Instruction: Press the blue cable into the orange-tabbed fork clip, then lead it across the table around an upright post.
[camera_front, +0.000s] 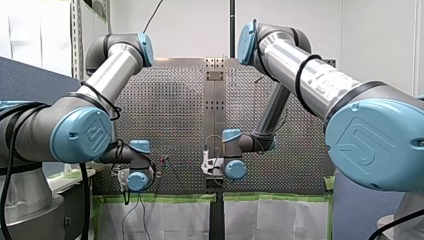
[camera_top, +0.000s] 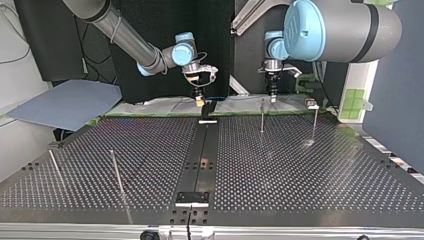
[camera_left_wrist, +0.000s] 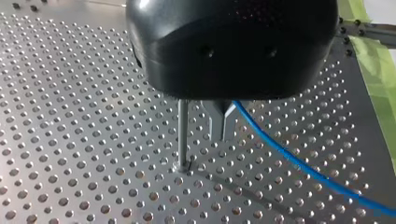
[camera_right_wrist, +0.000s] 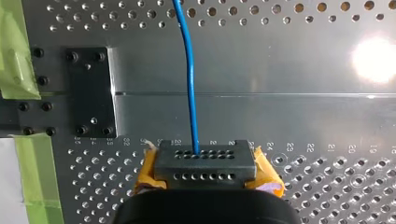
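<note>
Blue cable (camera_left_wrist: 289, 156) is pinched in the clenched metal fingers (camera_left_wrist: 216, 123) of my left gripper (camera_left_wrist: 222, 138), just beside an upright post (camera_left_wrist: 182, 135) at the top view's far edge of the perforated table (camera_left_wrist: 70, 140), and ends in a dark orange-tabbed block (camera_right_wrist: 205, 165) at my right gripper (camera_top: 200, 101), whose grip I cannot tell

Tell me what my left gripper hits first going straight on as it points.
The left gripper most likely meets the table just below; the post and the cable flank it, seemingly off its line.

Blue cable (camera_left_wrist: 299, 163) across both wrist close-ups
</note>
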